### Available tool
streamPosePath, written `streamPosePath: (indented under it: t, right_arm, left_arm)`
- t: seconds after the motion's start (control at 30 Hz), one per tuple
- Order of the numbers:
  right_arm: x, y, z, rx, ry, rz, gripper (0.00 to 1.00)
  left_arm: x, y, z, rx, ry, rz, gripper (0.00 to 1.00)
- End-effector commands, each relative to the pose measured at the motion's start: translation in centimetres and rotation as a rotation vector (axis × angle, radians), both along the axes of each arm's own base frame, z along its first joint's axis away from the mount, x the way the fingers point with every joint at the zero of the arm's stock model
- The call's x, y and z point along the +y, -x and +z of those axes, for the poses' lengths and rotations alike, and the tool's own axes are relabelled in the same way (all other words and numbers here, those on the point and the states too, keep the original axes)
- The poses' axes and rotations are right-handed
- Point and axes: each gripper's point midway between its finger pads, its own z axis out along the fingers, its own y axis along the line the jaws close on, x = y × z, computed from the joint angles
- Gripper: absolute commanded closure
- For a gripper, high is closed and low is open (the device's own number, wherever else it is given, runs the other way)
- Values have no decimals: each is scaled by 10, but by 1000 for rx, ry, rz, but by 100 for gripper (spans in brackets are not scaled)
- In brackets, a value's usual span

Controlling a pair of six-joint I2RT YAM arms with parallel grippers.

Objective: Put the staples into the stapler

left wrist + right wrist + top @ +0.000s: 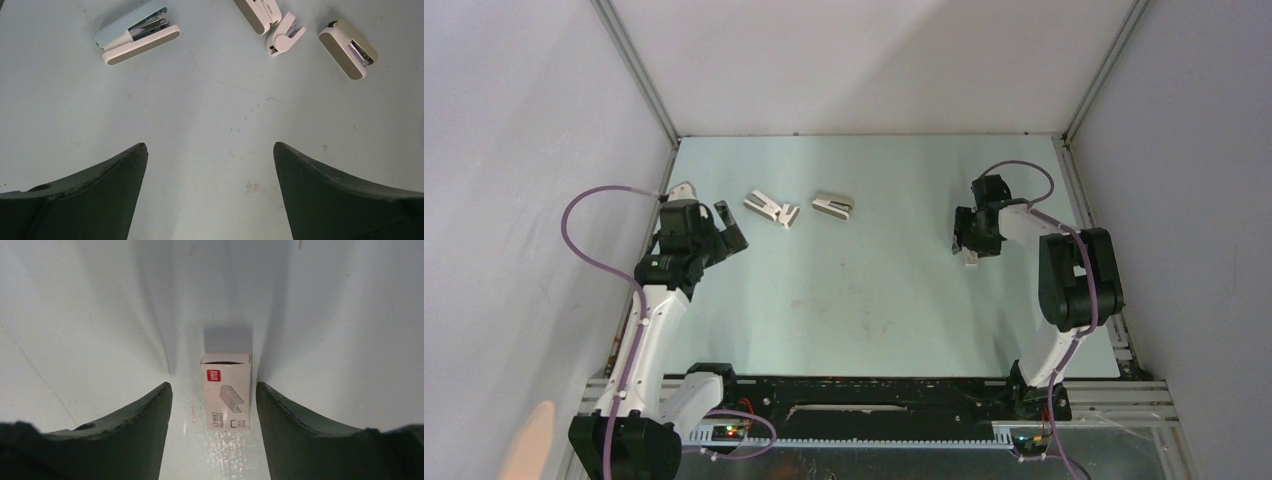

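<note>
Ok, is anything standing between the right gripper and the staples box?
Nothing visible does. The staples lie on the table between the right gripper's open fingers, with a gap showing on each side.

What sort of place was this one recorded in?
Probably a lab robot test cell: plain wall panels in aluminium framing enclose a pale table that carries a pale stapler and a staple box.

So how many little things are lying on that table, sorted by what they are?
3 staplers: the pale bluish stapler, the white stapler, the beige stapler
1 staple box
1 small white stub
Total: 5
</note>
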Motion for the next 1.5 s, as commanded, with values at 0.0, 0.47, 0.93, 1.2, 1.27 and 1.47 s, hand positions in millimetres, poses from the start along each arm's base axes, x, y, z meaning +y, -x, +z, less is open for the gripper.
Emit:
streamPosePath:
  t: [0.0,0.47,0.93,1.2,1.27,1.47]
  right_arm:
    - [-9,-10,5,-24,78,-14,37]
    - [14,-5,6,-40,146,102,66]
    - [194,64,21,-149,93,769,67]
    - [244,101,17,-179,134,1032,61]
    - [247,105,14,-175,142,1064,60]
    - [242,108,8,-164,197,1092,50]
  left_arm:
    - [-1,-4,11,-49,-8,-25,0]
    - [-8,-4,11,-56,14,-61,0]
    - [-51,1,3,-69,152,-240,0]
    - [-80,14,-11,-60,194,-308,0]
    - [-86,17,-15,-56,208,-320,0]
    - [-104,21,-27,-32,225,-360,0]
